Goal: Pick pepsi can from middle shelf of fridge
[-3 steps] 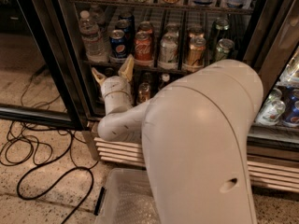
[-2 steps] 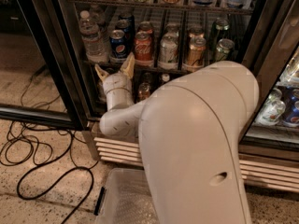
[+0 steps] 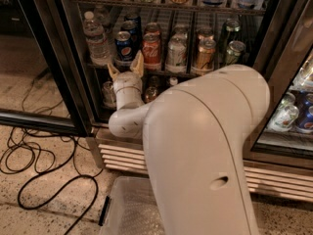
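The fridge stands open in front of me, black-framed, with wire racks. On the middle shelf the blue pepsi can stands at the front left, next to a red Coca-Cola can. My gripper is just below and in front of the pepsi can, at the shelf's front rail, with its two tan fingers spread apart and pointing up. It holds nothing. My white arm covers the lower middle of the view.
A clear water bottle stands left of the pepsi can. Silver, gold and green cans fill the shelf to the right. More cans sit on the lower shelf. Black cables lie on the floor at left. A clear bin sits below.
My gripper has moved a little to the right and forward, closer to the pepsi can. The cans have not moved.
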You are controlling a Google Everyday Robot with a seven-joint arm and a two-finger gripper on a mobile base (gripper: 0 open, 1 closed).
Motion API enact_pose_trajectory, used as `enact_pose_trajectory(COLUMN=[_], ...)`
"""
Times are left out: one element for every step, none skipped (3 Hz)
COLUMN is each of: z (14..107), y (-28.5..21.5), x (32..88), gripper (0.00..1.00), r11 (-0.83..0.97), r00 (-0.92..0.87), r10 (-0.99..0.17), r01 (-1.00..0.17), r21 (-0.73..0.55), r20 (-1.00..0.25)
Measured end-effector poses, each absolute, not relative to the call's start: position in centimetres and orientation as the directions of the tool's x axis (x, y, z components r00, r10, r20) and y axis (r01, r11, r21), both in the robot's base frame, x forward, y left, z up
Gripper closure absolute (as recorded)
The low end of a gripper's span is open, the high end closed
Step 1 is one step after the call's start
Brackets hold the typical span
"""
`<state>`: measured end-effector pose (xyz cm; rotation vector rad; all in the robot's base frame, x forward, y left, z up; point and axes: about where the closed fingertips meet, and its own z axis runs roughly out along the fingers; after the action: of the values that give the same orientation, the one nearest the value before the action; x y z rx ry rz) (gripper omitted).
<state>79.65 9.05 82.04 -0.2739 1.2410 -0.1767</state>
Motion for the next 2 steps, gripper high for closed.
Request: enact_pose_trajectory(z=[82.47, 82.61], y=[8.69, 9.05], x=[81.32, 82.17], gripper=[0.34, 0.34], r11=[0.952, 0.953], r00=[0.323, 0.326], r10=[-0.29, -0.283], r01=[-0.003, -0.013], r21=[-0.307, -0.304], r20=[-0.901, -0.902])
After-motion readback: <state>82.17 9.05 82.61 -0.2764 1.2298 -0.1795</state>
